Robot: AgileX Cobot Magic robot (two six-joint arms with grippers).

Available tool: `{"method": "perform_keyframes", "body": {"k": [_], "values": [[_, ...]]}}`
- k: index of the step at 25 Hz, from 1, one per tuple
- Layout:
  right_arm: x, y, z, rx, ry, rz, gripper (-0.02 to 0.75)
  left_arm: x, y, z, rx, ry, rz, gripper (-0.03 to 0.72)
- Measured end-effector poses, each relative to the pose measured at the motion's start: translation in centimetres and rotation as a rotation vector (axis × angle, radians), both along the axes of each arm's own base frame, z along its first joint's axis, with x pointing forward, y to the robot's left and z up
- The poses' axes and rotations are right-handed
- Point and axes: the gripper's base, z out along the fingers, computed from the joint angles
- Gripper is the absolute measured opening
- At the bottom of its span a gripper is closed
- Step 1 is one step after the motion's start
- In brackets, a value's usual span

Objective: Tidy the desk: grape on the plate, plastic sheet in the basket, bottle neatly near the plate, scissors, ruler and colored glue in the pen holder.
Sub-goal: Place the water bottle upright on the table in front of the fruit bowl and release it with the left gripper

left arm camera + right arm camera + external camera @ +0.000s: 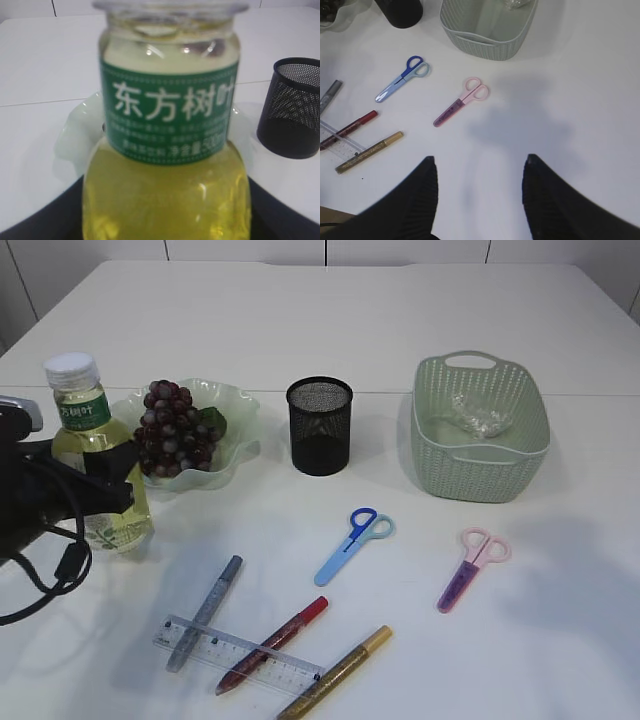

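Right up at the front edge lie the clear ruler and three glitter glue pens: a silver one and a red one crossing the ruler, and a gold one just to its right, all well in front of the black mesh pen holder. Blue scissors rest closed between the pen holder and those pens, and the pink scissors sit further right of them, in front of the green basket. That basket stands just right of the pen holder, and the crumpled plastic sheet is already inside it. Left of the pen holder, the grape bunch sits on the pale green plate. And over on the far left, the left gripper is clamped around the bottle, which stands upright just left of the plate, white cap on top, yellow liquid inside; the left wrist camera is filled with its green label, dark fingers hugging the lower sides. The right gripper hovers above bare table to the right of the pink scissors, its two dark fingers spread wide with nothing between them.
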Motion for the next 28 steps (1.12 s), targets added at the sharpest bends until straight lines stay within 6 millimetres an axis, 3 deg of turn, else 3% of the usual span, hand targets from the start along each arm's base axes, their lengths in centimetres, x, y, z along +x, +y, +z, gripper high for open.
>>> {"method": "perform_keyframes", "body": {"k": [11,28], "values": [[0.0,-0.1,0.0,-0.021,-0.004,0.012,0.43,2.0,-0.7,-2.1,0.012,0.038,0.004,0.447],[0.0,-0.1,0.0,-0.03,-0.006,0.013,0.43,2.2,-0.6,-2.0,0.007,0.034,0.015,0.448]]}}
